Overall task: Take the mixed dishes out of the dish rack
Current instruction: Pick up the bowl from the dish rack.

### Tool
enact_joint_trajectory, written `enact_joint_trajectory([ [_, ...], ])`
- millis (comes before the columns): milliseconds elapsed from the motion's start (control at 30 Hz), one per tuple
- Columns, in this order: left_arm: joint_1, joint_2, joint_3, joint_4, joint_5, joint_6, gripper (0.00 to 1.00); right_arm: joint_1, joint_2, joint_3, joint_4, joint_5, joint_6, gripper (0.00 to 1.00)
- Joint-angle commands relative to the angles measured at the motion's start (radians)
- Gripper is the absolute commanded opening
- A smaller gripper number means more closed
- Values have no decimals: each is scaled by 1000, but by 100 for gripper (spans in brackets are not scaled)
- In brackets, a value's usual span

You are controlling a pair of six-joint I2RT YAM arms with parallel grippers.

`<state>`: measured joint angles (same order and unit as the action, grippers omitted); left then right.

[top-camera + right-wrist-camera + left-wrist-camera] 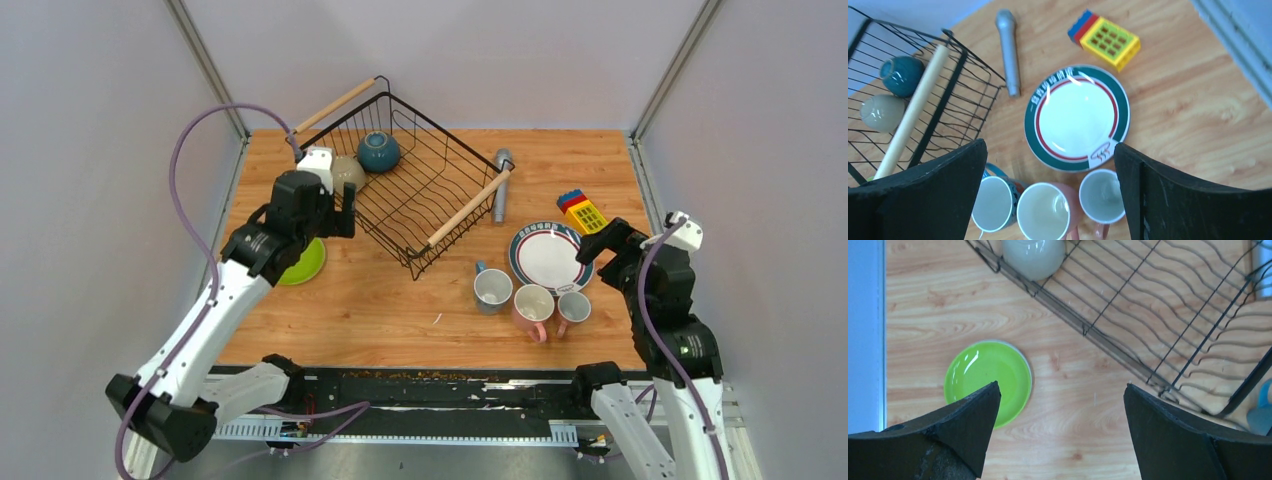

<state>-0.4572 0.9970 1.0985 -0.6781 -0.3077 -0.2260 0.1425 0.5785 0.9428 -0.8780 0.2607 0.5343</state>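
The black wire dish rack (468, 207) stands at the table's back, holding a teal bowl (379, 151) and a beige bowl (347, 172). A lime-green plate (303, 262) lies on the table left of it. My left gripper (1062, 385) hovers open and empty between that plate (988, 375) and the rack's near wall (1108, 340). At the right lie a white plate (549, 256) with a teal and red rim, a blue mug (492, 290), a pink mug (533, 305) and a smaller pink mug (573, 309). My right gripper (1050, 142) hangs open to the right of the white plate, holding nothing.
A grey cylinder (502, 185) lies right of the rack, by its wooden handle. A yellow, red and blue toy block (582, 211) sits behind the white plate. Grey walls close in the table on both sides and at the back.
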Motion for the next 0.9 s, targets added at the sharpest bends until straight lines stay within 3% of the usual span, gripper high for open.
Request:
enact_joint_trajectory([
  [0,3,167,163,2,-13,41,100,-2,-99,-45,221,25,-189,100],
  [200,17,425,383,-32,-36,112,100,-3,-227,-160,381,-41,-316,100],
  [533,48,793,719,-113,-118,255,100,1,-413,-318,494,-77,-415,100],
  [867,80,1052,901,-117,-196,407,100,1,-522,-391,540,-146,-450,98],
])
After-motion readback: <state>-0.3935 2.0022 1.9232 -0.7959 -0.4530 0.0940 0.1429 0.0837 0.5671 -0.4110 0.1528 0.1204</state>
